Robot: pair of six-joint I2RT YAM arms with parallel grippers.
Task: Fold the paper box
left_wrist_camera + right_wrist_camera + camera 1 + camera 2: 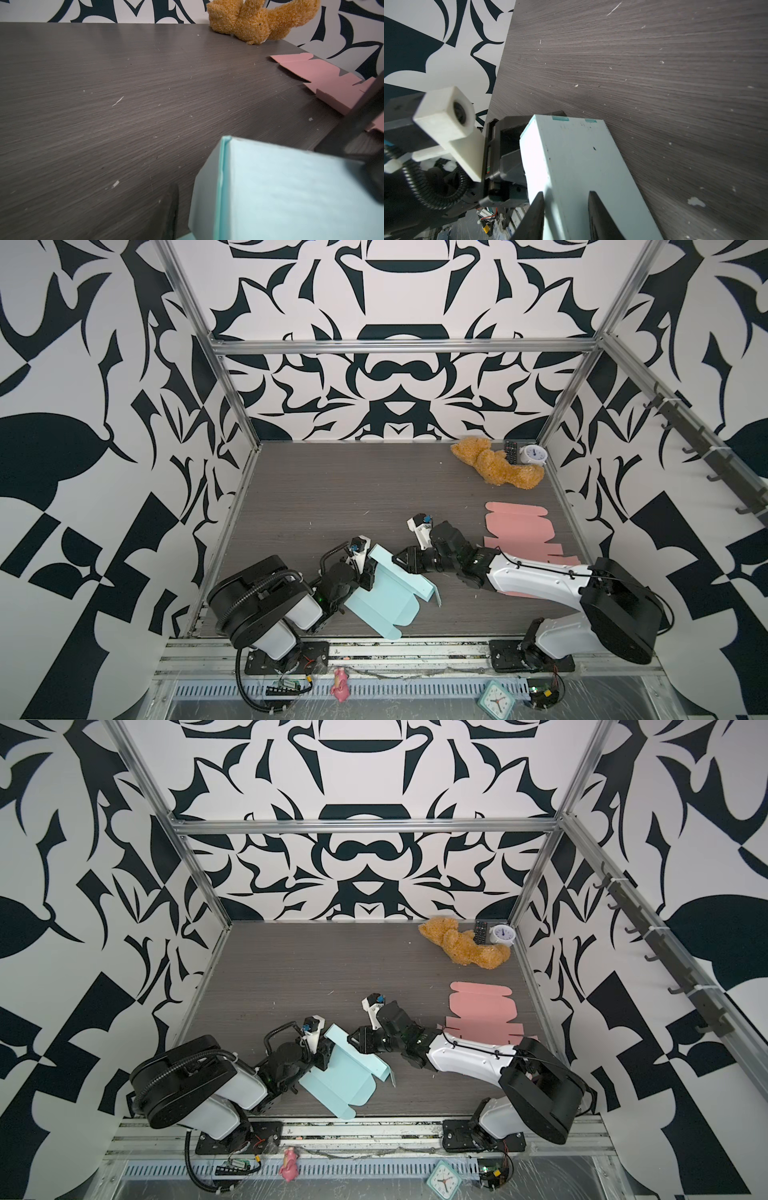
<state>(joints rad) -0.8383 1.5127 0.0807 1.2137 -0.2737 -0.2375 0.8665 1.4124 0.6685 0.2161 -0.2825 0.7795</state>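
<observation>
- Paper box (376, 605), pale blue and partly folded, sat near the front of the dark wood-grain table (332, 497), left of centre in both top views, between the two grippers.
- One long wall of the box stood raised on its far-right side. Its loose flaps lay spread flat toward the table's front edge.
- Left gripper (368, 572) was at the box's far corner with its jaws parted. In the left wrist view one dark finger (173, 207) stood just clear of the corner fold, with a strip of table showing between finger and card.
- Right gripper (397, 562) pointed in from the right at the same raised wall. In the right wrist view its two fingers (538, 207) stood apart over the wall's broad face, released and clamping nothing. Whether the tips touched the card could not be told.
- Pink box blank (515, 531) lay flat and unfolded by the table's right edge, its near end under the right arm (536, 576).
- Brown teddy bear (494, 466), black remote (511, 452) and white alarm clock (534, 455) were grouped in the far right corner, well apart from the blue box.
</observation>
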